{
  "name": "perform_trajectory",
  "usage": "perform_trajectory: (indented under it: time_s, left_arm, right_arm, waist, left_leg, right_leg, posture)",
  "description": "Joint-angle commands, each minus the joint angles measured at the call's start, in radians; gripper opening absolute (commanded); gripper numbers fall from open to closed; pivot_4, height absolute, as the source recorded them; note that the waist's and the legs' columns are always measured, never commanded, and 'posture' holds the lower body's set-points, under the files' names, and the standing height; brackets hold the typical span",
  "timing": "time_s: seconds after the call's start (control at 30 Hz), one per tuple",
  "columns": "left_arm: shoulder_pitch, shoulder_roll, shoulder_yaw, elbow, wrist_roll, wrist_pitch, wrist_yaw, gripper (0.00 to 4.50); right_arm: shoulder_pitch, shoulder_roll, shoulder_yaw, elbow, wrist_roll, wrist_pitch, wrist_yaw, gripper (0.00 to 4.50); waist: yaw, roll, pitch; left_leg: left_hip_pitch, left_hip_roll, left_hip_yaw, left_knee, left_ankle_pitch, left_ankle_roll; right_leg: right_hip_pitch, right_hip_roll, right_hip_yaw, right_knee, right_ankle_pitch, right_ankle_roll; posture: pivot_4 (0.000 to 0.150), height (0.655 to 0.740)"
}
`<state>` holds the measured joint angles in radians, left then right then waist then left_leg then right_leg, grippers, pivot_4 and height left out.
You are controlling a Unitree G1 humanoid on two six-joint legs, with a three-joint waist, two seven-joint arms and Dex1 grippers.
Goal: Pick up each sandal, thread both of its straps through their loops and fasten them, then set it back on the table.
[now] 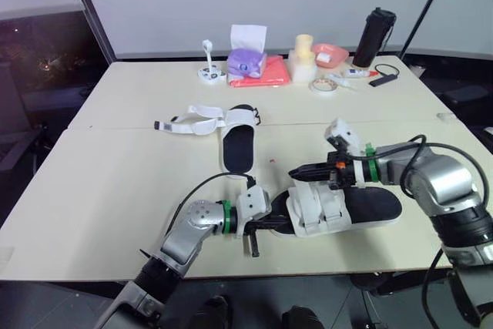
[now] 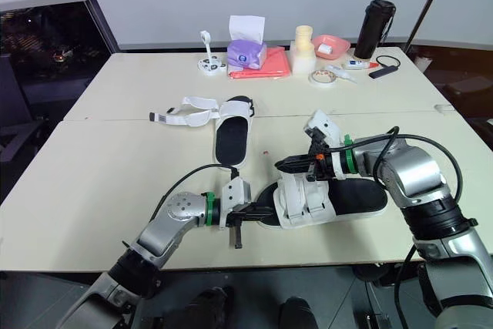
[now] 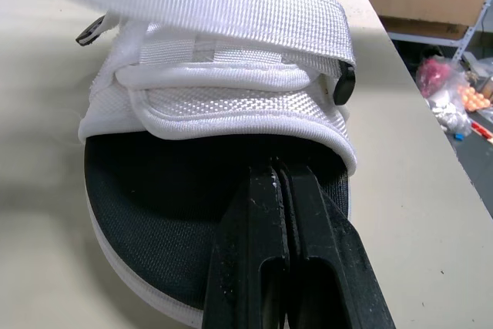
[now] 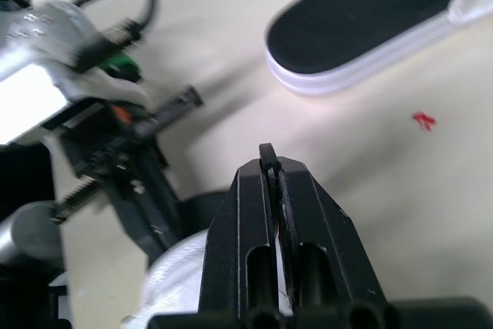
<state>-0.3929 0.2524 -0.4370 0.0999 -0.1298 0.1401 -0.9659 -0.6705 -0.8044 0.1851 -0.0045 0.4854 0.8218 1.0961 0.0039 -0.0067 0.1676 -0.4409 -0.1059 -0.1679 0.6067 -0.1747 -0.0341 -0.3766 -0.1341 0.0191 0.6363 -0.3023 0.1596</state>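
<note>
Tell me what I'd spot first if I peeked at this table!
A white-strapped sandal lies near the front of the table, with the left gripper shut at one end and the right gripper shut just above it. A second sandal lies farther back, unfastened.

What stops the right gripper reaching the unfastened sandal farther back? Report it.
Probably the near sandal's strap, which it still holds. The right gripper, shut, hangs just above the near sandal; only bare table lies between it and the far sandal, whose loose straps splay toward the robot's left, away from that arm.
</note>
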Motion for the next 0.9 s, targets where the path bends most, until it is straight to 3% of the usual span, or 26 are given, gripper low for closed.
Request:
perform_trajectory:
  time_s: [0.03, 0.33, 0.57, 0.67, 0.77, 0.9]
  left_arm:
    - [0.037, 0.02, -0.03, 0.019, 0.033, 0.035, -0.003, 0.0]
    - [0.039, 0.021, -0.03, 0.013, 0.029, 0.041, 0.004, 0.0]
    - [0.035, 0.021, -0.027, 0.018, 0.033, 0.039, 0.006, 0.0]
    - [0.033, 0.021, -0.027, 0.02, 0.034, 0.036, 0.006, 0.0]
    - [0.029, 0.019, -0.027, 0.025, 0.035, 0.033, 0.004, 0.0]
    - [0.025, 0.016, -0.028, 0.032, 0.035, 0.028, 0.001, 0.0]
  right_arm:
    - [-0.046, 0.009, -0.008, 0.048, -0.043, -0.057, 0.011, 0.06]
    - [-0.065, 0.045, 0.06, 0.189, -0.164, -0.124, 0.012, 0.06]
    - [-0.03, 0.033, 0.06, 0.168, -0.177, -0.132, 0.028, 0.06]
    - [-0.022, 0.028, 0.055, 0.174, -0.199, -0.149, 0.011, 1.04]
    - [-0.033, 0.031, 0.059, 0.18, -0.241, -0.186, -0.017, 2.53]
    - [-0.047, 0.029, 0.099, 0.192, -0.328, -0.259, -0.039, 2.53]
  waist:
    - [0.0, 0.0, 0.0]
    - [-0.013, 0.0, 0.0]
    - [-0.014, 0.0, 0.0]
    - [-0.013, 0.0, -0.001]
    - [-0.013, 0.001, -0.001]
    - [-0.013, 0.001, -0.001]
  left_leg:
    - [0.0, 0.0, 0.0, 0.0, 0.0, 0.0]
    - [0.002, 0.0, 0.0, 0.001, 0.0, 0.0]
    - [0.007, 0.0, 0.0, 0.001, 0.0, 0.0]
    - [0.007, 0.0, -0.001, 0.001, 0.0, 0.0]
    - [0.007, 0.0, -0.001, 0.0, 0.0, 0.0]
    - [0.007, 0.0, -0.001, 0.0, 0.0, 0.0]
  right_leg:
    - [0.0, 0.0, 0.0, 0.0, 0.0, 0.0]
    - [0.002, 0.0, 0.0, 0.002, 0.0, 0.0]
    - [0.004, 0.0, 0.0, 0.002, 0.0, 0.0]
    - [0.004, 0.0, 0.0, 0.002, 0.0, 0.0]
    - [0.003, 0.0, 0.001, 0.002, 0.0, 0.0]
    - [0.003, 0.0, 0.001, 0.002, 0.0, 0.0]
  posture:
    - [0.15, 0.74]
    - [0.15, 0.74]
    - [0.15, 0.74]
    - [0.15, 0.74]
    - [0.15, 0.74]
    - [0.15, 0.74]
